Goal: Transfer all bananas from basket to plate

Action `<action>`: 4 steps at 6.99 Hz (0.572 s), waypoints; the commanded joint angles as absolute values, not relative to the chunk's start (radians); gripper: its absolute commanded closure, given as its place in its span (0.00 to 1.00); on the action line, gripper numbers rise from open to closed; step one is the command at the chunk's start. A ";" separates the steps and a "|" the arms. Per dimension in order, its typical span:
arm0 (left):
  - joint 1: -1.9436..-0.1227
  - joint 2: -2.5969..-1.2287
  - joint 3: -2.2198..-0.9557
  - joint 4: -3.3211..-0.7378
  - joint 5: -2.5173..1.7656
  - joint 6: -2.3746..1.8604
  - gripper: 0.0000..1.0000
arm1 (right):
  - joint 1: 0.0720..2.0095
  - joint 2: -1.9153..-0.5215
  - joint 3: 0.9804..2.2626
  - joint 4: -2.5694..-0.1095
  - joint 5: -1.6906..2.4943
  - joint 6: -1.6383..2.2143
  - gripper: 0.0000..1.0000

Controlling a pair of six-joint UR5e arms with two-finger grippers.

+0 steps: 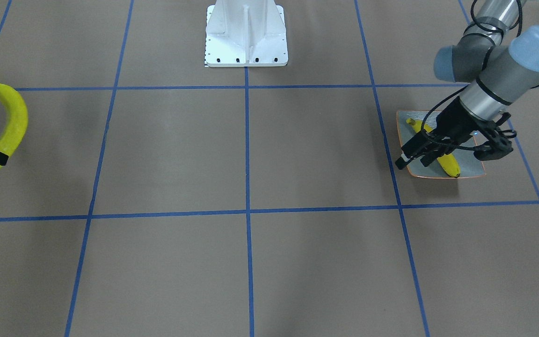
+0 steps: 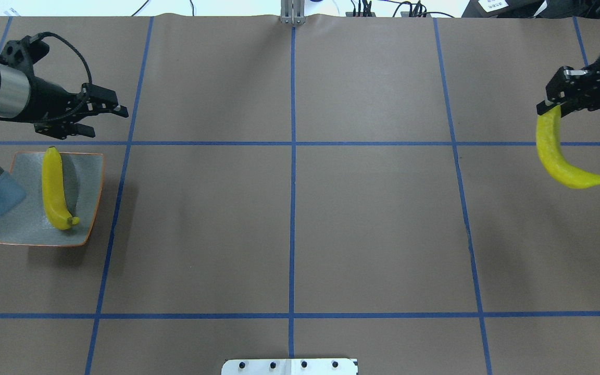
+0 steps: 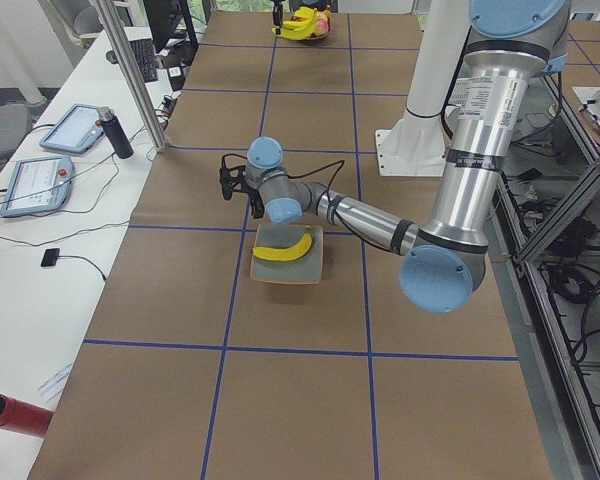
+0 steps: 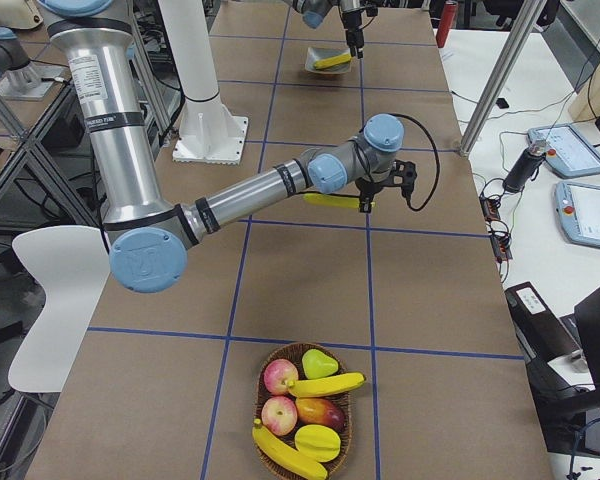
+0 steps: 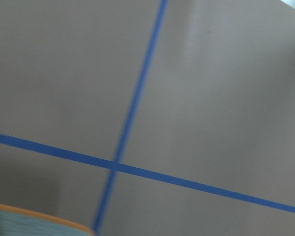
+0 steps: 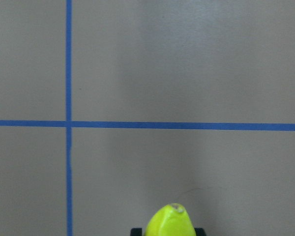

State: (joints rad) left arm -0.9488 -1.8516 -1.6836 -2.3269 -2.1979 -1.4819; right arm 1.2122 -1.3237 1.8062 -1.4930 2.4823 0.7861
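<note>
From behind the robot: at three o'clock the right gripper (image 2: 552,107) clamps one end of a banana (image 2: 555,156) in mid-air. At nine o'clock the grey-blue plate (image 2: 91,166) holds another banana (image 2: 54,190). The left gripper (image 2: 108,121) hangs beside it, spread and empty. Two bananas (image 4: 325,384) lie in the wicker basket (image 4: 263,362). Next, probably: carry the held one across to the plate.

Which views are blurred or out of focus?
Left wrist view: blurred throughout, tape lines and plate rim soft. Right wrist view: table fairly sharp, the near banana tip slightly soft. Overhead view: crisp, soft shadow beside the plate.
</note>
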 commanded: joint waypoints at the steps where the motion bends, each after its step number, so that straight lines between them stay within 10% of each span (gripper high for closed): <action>1: -0.887 -1.954 -1.713 -2.326 -2.192 -1.696 0.00 | 1.100 -1.179 1.825 -1.483 2.471 1.097 1.00; 4: -0.822 -2.073 -1.761 -2.322 -2.189 -1.924 0.00 | 0.918 -1.147 1.825 -1.242 2.317 1.444 1.00</action>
